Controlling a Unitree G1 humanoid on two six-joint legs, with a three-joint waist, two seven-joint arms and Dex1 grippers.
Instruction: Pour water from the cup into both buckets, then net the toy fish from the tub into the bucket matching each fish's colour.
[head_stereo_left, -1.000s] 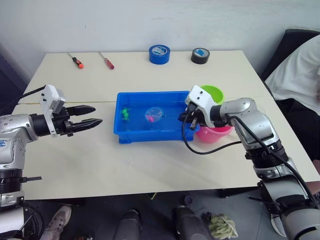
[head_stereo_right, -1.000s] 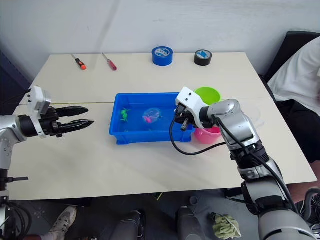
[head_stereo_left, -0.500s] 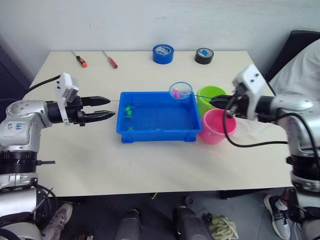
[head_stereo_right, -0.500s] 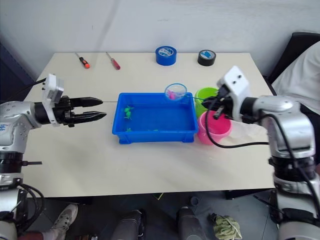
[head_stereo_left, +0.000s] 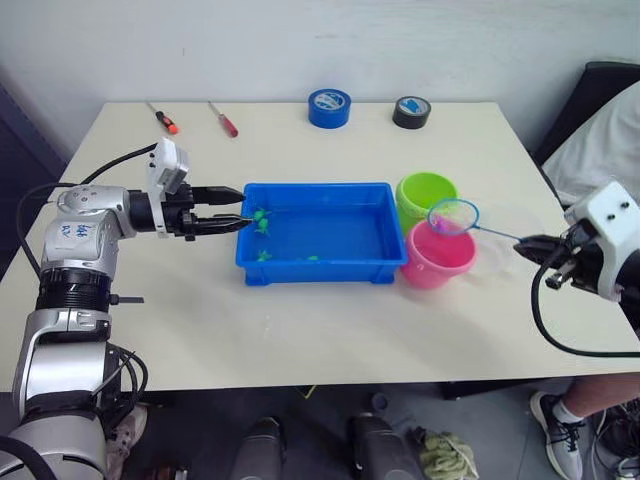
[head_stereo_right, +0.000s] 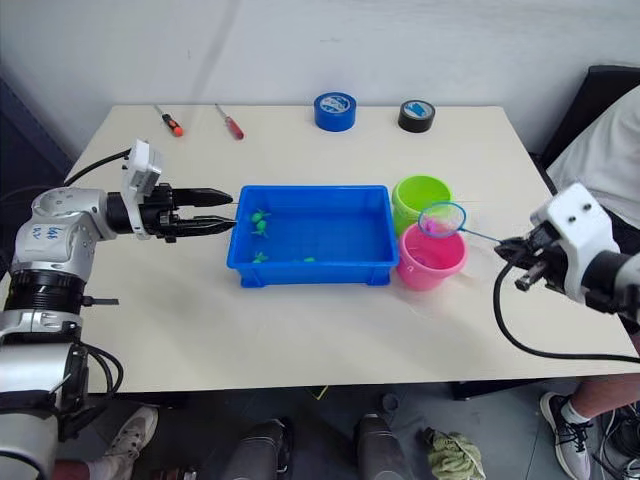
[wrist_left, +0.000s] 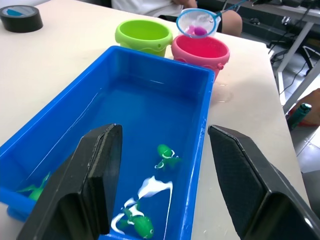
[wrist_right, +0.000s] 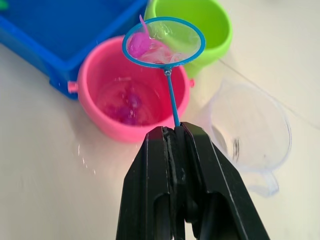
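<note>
Net (wrist_right: 163, 43) moved from tub (head_stereo_left: 300, 228) to over pink bucket (wrist_right: 112, 120).

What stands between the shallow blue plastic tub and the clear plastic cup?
In the right wrist view, the round pink bucket stands between the tub and the cup.

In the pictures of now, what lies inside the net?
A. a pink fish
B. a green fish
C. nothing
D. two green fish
A: the net, held by the right hand above the pink bucket, has a pink fish in its mesh.
</note>
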